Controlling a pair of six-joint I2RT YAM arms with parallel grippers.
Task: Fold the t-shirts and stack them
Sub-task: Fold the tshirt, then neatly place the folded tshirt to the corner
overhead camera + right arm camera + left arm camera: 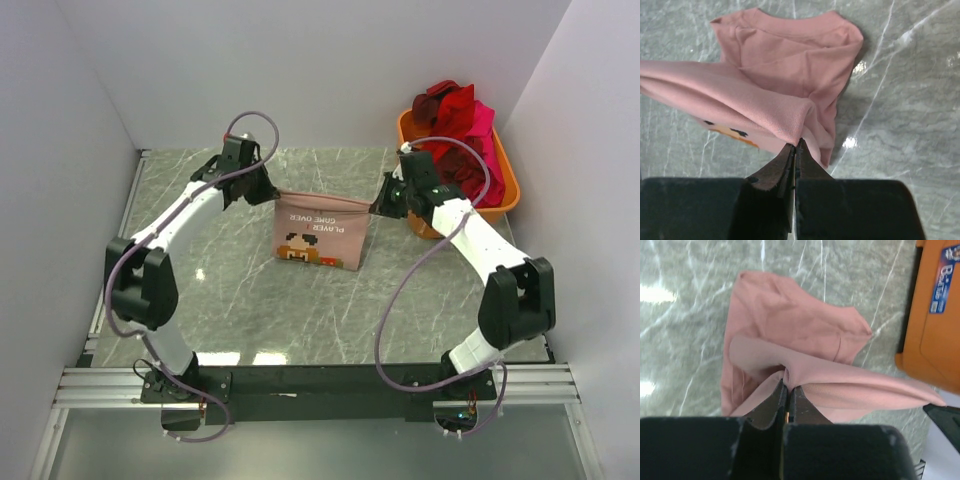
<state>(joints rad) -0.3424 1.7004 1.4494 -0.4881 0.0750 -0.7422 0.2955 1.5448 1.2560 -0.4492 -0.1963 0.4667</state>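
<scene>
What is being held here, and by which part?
Both hold the dusty pink t-shirt by its raised edge: left end effector at one end, right end effector at the other.

T-shirt [320, 235] mid-table, strung between the two grippers. Left gripper [270, 192] pinches its upper left corner, right gripper [378, 207] its upper right corner. The lower part of it lies on the table [250, 300], toward the arm bases. Tub [505, 195] at far right corner, just behind and right of the right gripper. Other t-shirts [460, 115] heaped in the tub.
</scene>
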